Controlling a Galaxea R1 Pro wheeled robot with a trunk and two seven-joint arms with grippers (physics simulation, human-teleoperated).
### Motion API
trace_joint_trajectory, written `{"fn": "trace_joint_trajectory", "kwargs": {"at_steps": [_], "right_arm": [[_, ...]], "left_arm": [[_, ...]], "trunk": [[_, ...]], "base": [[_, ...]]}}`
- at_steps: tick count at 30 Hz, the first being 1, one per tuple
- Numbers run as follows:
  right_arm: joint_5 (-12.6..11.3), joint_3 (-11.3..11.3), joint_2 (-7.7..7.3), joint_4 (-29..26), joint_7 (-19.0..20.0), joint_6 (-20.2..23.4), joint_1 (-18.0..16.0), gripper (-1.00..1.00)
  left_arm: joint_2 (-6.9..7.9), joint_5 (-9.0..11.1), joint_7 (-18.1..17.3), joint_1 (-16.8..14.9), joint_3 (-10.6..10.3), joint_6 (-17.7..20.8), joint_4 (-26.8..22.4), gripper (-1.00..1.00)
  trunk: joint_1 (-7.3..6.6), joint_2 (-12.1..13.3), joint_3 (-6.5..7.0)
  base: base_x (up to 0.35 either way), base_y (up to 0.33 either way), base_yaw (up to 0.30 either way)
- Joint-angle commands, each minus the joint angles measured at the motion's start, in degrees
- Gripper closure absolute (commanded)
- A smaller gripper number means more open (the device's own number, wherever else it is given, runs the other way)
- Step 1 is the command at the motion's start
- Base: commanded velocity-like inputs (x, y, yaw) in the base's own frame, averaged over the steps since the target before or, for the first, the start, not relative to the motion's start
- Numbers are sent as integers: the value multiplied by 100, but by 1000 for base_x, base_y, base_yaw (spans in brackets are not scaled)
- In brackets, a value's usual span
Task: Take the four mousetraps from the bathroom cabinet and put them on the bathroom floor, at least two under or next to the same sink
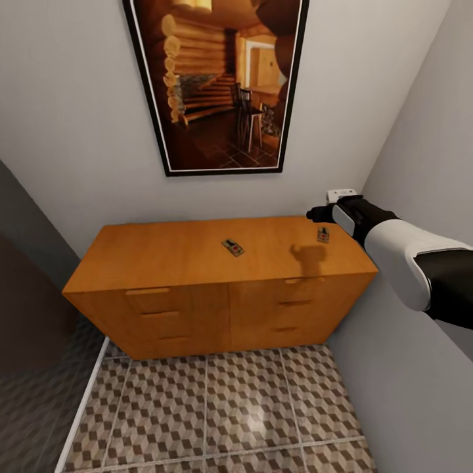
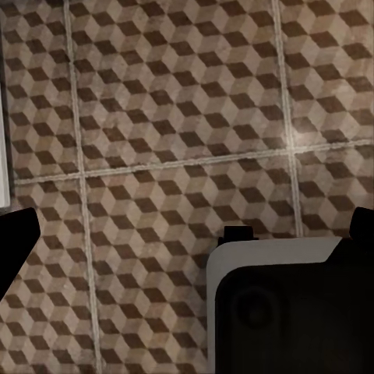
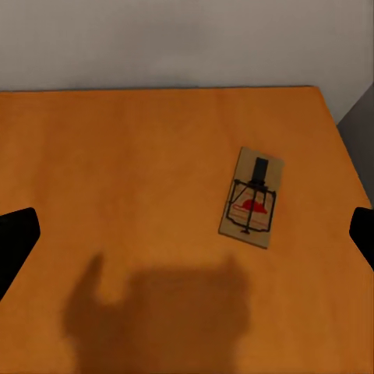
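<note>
The orange-brown cabinet [image 1: 164,253] stands against the back wall. Two mousetraps lie on its top: one near the middle [image 1: 232,247], one at the right end [image 1: 323,234]. My right gripper [image 1: 320,213] hovers above the right-end mousetrap [image 3: 252,199]. In the right wrist view this gripper [image 3: 187,234] is open, its dark fingertips [image 3: 15,238] wide apart with the trap lying flat on the cabinet top [image 3: 117,171] between and beyond them. My left gripper [image 2: 187,234] is open and empty over the cube-patterned bathroom floor [image 2: 171,101].
A framed picture [image 1: 223,85] hangs above the cabinet. A grey wall [image 1: 420,368] runs close on the right, with a small white fitting [image 1: 340,194] in the corner. A dark panel [image 1: 26,295] stands at the left. Tiled floor [image 1: 217,414] lies before the cabinet.
</note>
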Motion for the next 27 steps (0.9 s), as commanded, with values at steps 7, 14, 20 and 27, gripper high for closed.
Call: {"fn": "trace_joint_trajectory", "kwargs": {"at_steps": [7,14,20,27], "right_arm": [[-60,49,-8,-6,-14,33,-3,-100],[-60,49,-9,-6,-13,33,-3,-100],[-60,49,-10,-3,-19,33,-3,-100],[-60,49,-11,-2,-21,33,-3,-100]], "left_arm": [[-2,-4,38,-10,-48,-32,24,-100],[-2,-4,38,-10,-48,-32,24,-100],[-2,-4,38,-10,-48,-32,24,-100],[-7,-4,38,-10,-48,-32,24,-100]], "trunk": [[3,-11,-73],[3,-11,-137],[3,-11,-191],[3,-11,-255]], "base": [[1,-97,0],[0,-131,0],[0,-33,0],[0,-6,0]]}}
